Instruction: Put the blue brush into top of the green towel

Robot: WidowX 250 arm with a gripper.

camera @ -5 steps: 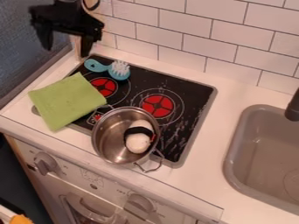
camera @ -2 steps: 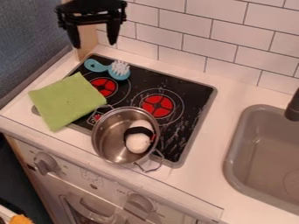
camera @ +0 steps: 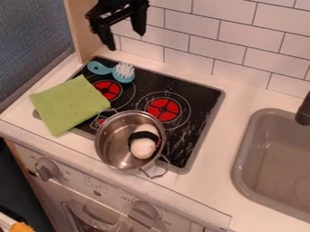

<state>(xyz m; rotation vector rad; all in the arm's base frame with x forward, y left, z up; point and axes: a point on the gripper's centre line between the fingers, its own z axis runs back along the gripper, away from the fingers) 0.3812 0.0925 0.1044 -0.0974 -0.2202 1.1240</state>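
The black gripper (camera: pixel 128 41) hangs open near the top edge, left of the middle, above and behind the brush, with nothing between its fingers. A blue brush (camera: pixel 123 76) with white bristles facing up lies at the back left of the black cooktop, its handle towards the left. In front of the brush and to its left, a green towel (camera: pixel 70 105) is spread flat, partly on the cooktop's left side and partly on the white counter. Brush and towel are apart.
A metal pot (camera: pixel 112 141) holding a white and black object (camera: pixel 144 142) stands at the front of the cooktop (camera: pixel 192 100), close to the towel. A grey sink (camera: pixel 244 158) is at the right, and a tiled wall (camera: pixel 247 37) rises behind.
The gripper has moved right along the top edge and turned somewhat, and is now beyond the brush. Brush, towel and pot have stayed where they were.
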